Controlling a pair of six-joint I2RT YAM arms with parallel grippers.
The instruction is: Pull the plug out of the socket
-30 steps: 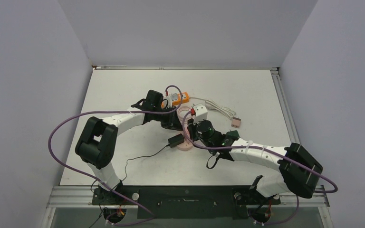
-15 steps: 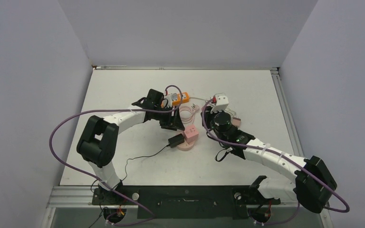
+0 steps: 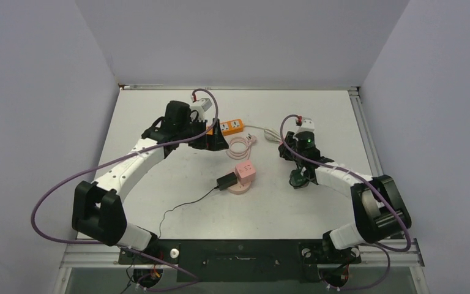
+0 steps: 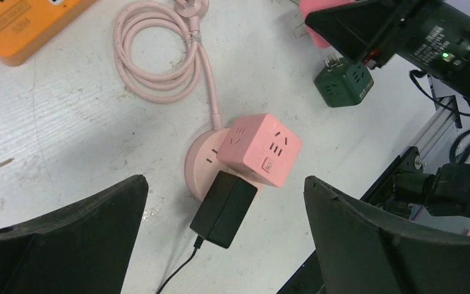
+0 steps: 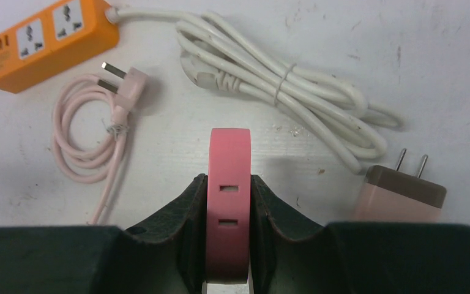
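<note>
Plug (image 5: 227, 153): probably light, stiff, slick plastic, pinched by flat sides in right pincer (image 5: 227, 184); left pincer (image 4: 223, 184) gaping, empty, over socket (image 4: 197, 164).

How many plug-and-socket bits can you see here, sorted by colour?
Orange: 1, power strip
Pink: 3, cube socket counted with its round base and cord, two-pin charger, flat piece held in the right claw
Green: 1, small cube
Black: 1, adapter
Total: 6
</note>
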